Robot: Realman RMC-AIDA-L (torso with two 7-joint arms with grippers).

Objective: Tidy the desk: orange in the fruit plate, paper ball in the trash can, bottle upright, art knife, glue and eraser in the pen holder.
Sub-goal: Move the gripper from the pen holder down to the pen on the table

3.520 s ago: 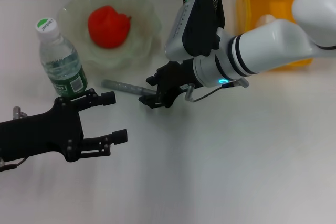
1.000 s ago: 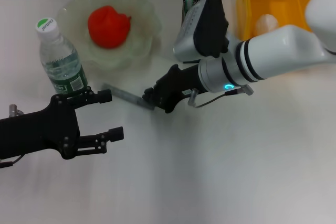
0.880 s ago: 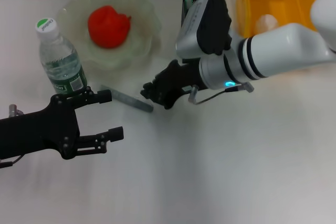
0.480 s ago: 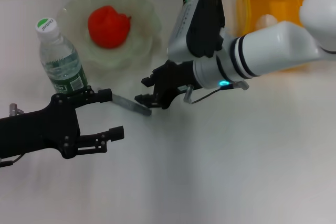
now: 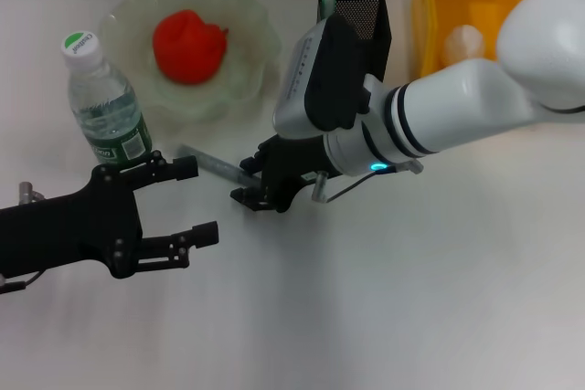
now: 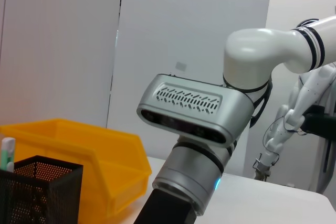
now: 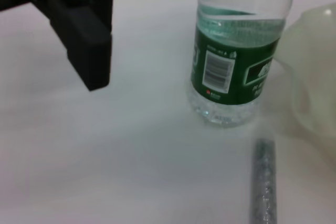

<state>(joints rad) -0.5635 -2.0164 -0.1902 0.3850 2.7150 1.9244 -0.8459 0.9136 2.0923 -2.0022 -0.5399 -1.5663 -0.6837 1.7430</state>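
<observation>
Overhead head view, two low wrist views

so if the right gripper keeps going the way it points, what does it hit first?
Most likely the glue: the right gripper points along it on the desk. Beyond it stands the bottle. Depth is hard to judge.

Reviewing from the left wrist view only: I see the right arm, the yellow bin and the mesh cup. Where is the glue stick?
Observer: The glue lies flat on the desk, between the bottle and the right tool.
Operator: Is the right tool shut on it?
Observer: No. Its fingers are open, and the glue's nearer end lies about between them.
Operator: And the left tool?
Observer: The left tool is open and holds nothing. It is in front of the bottle, which stands upright.
</observation>
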